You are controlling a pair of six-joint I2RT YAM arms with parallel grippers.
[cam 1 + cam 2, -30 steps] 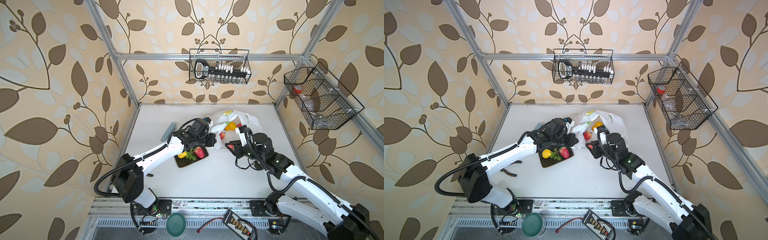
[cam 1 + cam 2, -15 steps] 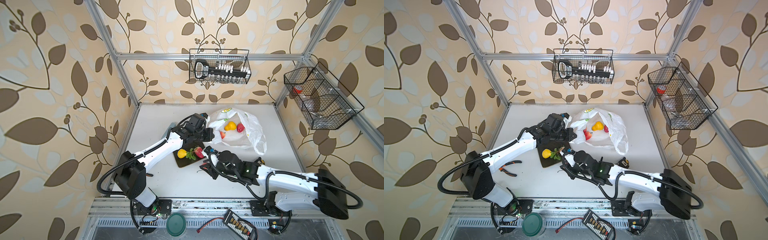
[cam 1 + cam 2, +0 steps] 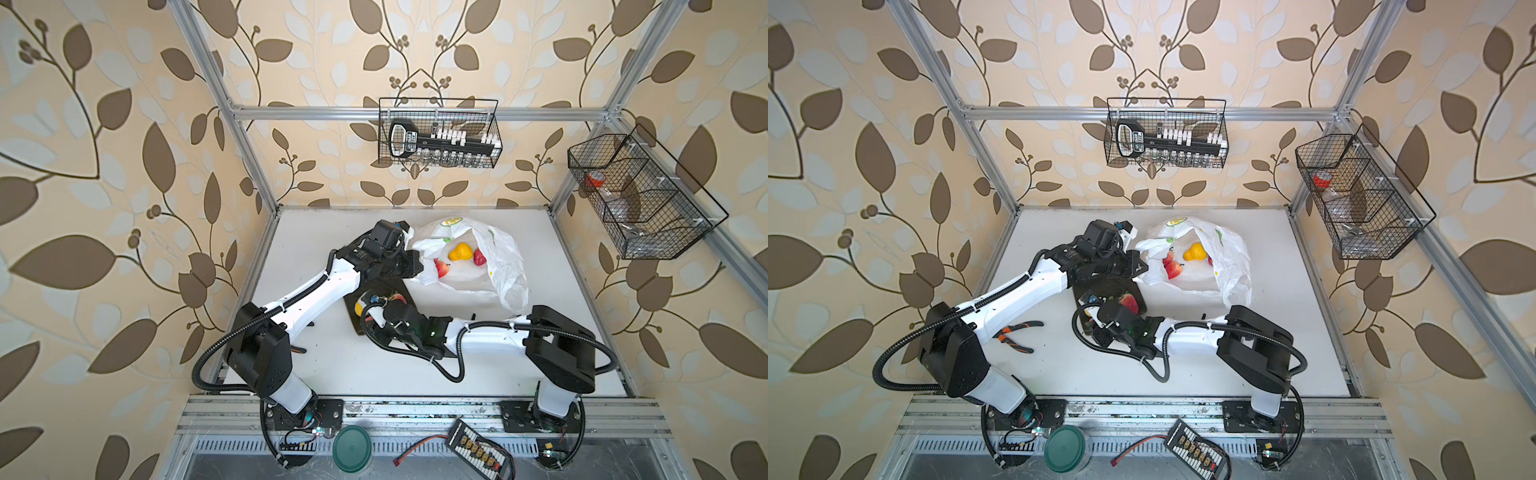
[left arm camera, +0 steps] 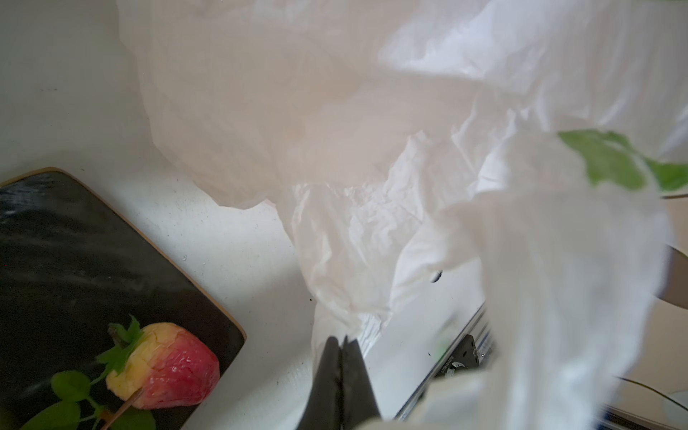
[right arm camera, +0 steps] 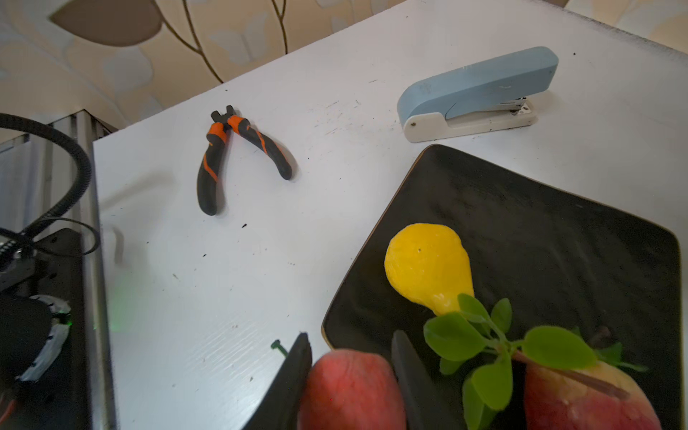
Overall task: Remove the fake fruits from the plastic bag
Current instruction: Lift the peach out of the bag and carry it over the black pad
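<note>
Right tool (image 5: 352, 338), jaws narrowly apart gripping a red fruit (image 5: 352, 391), hangs at tray (image 5: 521, 208) rim beside pear (image 5: 428, 268); left tool (image 4: 340, 340) clamps bag (image 4: 372, 223).

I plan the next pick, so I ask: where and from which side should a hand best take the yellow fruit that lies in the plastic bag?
Probably across the rounded body of the yellow fruit, coming down from above through the open mouth of the plastic bag. It lies uncovered there, with red fruits on two sides, and the left hand pinches the rim.
</note>
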